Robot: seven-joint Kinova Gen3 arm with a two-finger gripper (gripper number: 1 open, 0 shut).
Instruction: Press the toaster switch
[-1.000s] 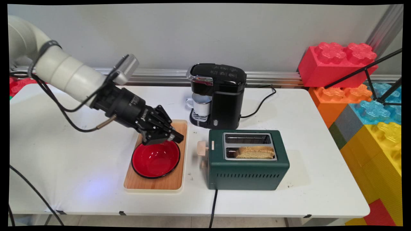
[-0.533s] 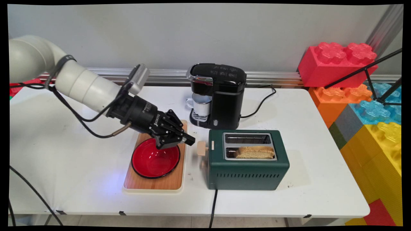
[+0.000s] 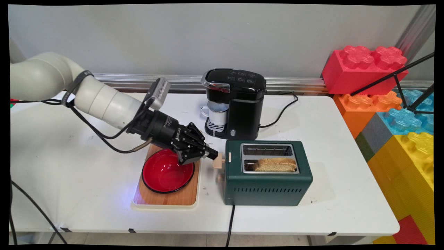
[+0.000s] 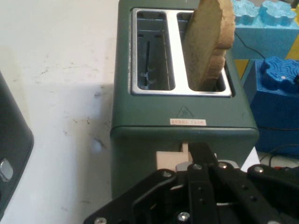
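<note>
We have the gripper [image 3: 212,153] at the green toaster's [image 3: 267,189] wooden lever [image 3: 218,161], fingers closed together with nothing between them.

The fingertip touches the lever's top on the toaster's left end. A toast slice [image 4: 208,42] stands in the toaster's near slot. Left of the toaster sits a red bowl [image 3: 165,175] on a wooden tray [image 3: 178,198]; behind the toaster stands a black coffee maker [image 3: 239,104] holding a white mug [image 3: 217,115].
</note>
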